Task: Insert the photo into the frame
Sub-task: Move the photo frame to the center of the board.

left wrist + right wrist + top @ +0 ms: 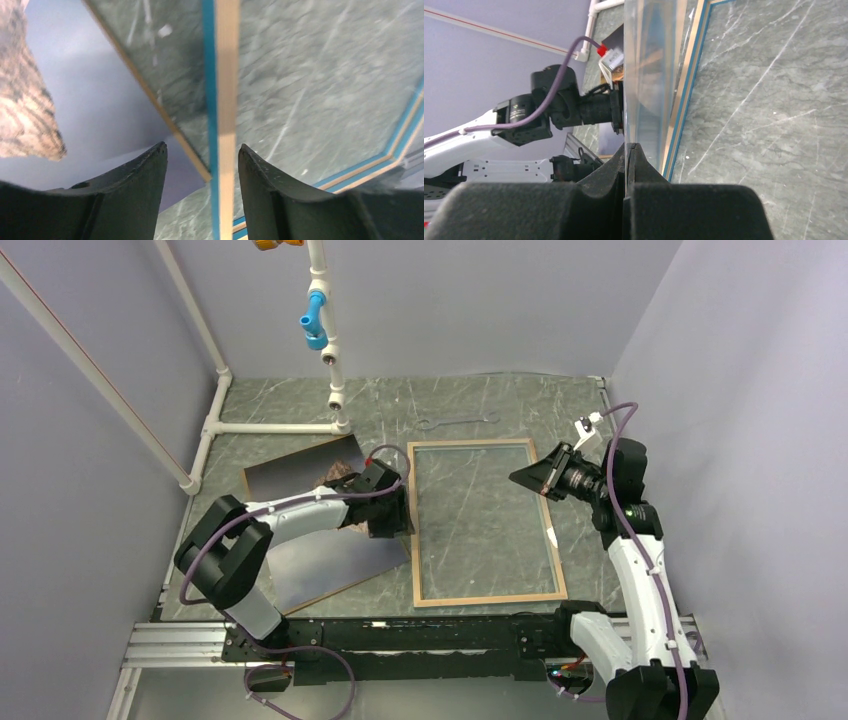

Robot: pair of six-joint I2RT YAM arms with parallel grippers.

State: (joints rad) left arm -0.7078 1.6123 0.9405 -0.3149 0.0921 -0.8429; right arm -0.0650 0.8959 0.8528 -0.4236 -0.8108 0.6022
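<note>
Surface: grey-green marbled table (520,405) enclosed by plain lavender walls.
Background: white PVC pipe stand (330,350) at the far left, with a blue fitting on its upright. A wrench (458,422) lies flat near the back edge.
Frame: the frame (488,597) lies flat at mid-table with its pale tan back up. Blue shows along its edges in both wrist views.
Photo: the photo (337,476) lies face up just left of the frame, partly under the left arm. A patch of rocky mountain shows beside the wrist, and the left wrist view shows the same rock texture at its left side. It is outside the frame.
Left gripper: the left gripper (400,520) is at the frame's left rail. Its fingers (145,185) are spread apart with the tan rail running between them. I cannot tell whether they touch it.
Right gripper: the right gripper (522,478) is at the frame's far right corner. Its fingers are pressed together on the edge of a clear glossy sheet (649,75).
Sheet: seen edge-on from the right wrist, it runs just beside the right rail and shows faint tan streaks.
</note>
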